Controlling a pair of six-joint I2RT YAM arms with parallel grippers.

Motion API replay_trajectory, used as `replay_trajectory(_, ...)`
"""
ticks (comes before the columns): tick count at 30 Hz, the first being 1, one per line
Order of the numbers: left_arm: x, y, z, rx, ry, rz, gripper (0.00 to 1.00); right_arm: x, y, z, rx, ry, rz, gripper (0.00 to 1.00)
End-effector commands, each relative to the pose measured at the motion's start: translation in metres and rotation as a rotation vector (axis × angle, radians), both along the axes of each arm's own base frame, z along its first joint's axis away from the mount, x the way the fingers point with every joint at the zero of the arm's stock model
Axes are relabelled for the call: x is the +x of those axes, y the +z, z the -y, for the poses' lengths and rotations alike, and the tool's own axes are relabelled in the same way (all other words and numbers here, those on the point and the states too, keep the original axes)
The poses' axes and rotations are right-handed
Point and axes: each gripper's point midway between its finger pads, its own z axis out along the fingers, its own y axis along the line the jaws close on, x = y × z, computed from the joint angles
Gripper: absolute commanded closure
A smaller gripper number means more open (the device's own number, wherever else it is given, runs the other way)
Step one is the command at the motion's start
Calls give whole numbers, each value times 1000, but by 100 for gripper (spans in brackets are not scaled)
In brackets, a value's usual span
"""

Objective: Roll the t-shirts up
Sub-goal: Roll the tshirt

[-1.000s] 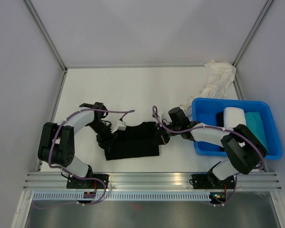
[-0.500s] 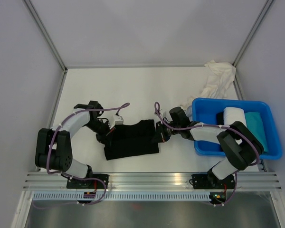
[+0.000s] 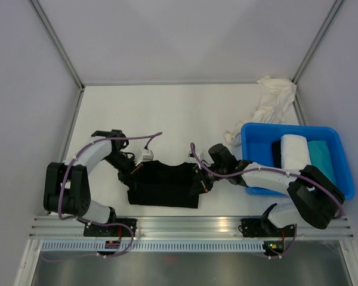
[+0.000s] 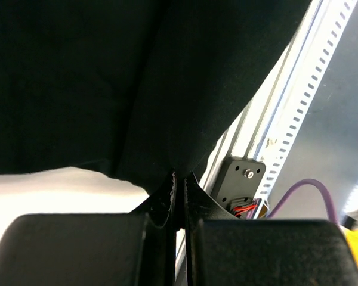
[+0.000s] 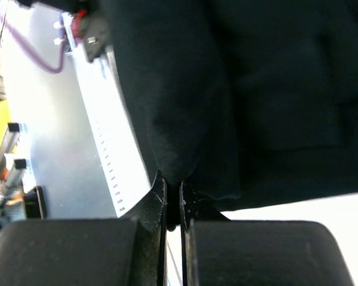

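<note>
A black t-shirt (image 3: 164,186), folded into a band, lies on the white table between the two arms. My left gripper (image 3: 133,173) is shut on its left edge, and in the left wrist view the black cloth (image 4: 107,83) is pinched between the meeting tips of the left gripper (image 4: 179,179). Over on the shirt's right edge my right gripper (image 3: 198,177) is shut as well. The right wrist view shows a fold of the shirt (image 5: 227,89) clamped in the right gripper (image 5: 173,183). Both held corners hang slightly lifted.
A blue plastic tub (image 3: 250,128) at the right holds a rolled white tee (image 3: 294,149) and a teal one (image 3: 321,156). A crumpled cream-white t-shirt (image 3: 274,98) lies in the far right corner. An aluminium rail (image 3: 191,224) runs along the near edge.
The left gripper has closed on the shirt's left edge. The right gripper has moved toward the near edge with the shirt, which now lies squarer and closer to the rail.
</note>
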Motion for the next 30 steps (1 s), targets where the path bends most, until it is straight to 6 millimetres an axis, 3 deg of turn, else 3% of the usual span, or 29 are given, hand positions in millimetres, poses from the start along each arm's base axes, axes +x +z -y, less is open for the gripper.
replay_trajectory(1, 26, -18, -12, 66, 39, -9, 98, 15, -13, 5, -13, -13, -85, 100)
replay_trajectory(3, 37, -32, -18, 114, 85, -44, 98, 36, -15, 10, -9, -43, -66, 100)
replay_trajectory(6, 59, -46, -22, 168, 132, -45, 97, 51, -37, 17, -70, -61, -100, 100)
replay_trajectory(11, 64, -53, -16, 147, 163, -40, 91, 53, -59, 20, -126, -105, -160, 100)
replay_trajectory(12, 63, -54, -16, 150, 166, -45, 89, 61, -57, 16, -103, -124, -128, 100)
replay_trajectory(14, 65, -49, -16, 148, 178, -18, 78, 69, -59, 19, -112, -177, -133, 100)
replay_trajectory(16, 73, -38, -17, 153, 207, 48, 64, 78, -59, 22, -122, -210, -112, 100)
replay_trajectory(18, 87, -22, -17, 149, 247, 130, 60, 82, -58, 21, -136, -213, -109, 100)
replay_trajectory(22, 112, 35, -14, 107, 300, 382, 48, 86, -62, 20, -151, -220, -126, 100)
replay_trajectory(25, 104, 51, -3, 78, 229, 492, 39, 87, -67, 21, -164, -242, -139, 100)
replay_trajectory(26, 92, 50, 0, 76, 199, 525, 37, 89, -68, 21, -167, -254, -136, 100)
replay_trajectory(27, 92, 45, -2, 115, 174, 577, 36, 89, -69, 21, -169, -259, -136, 100)
replay_trajectory(28, 82, 39, 11, 124, 101, 594, 35, 89, -69, 21, -170, -266, -138, 100)
replay_trajectory(30, 69, 22, 9, 200, 65, 593, 31, 90, -68, 21, -167, -274, -135, 100)
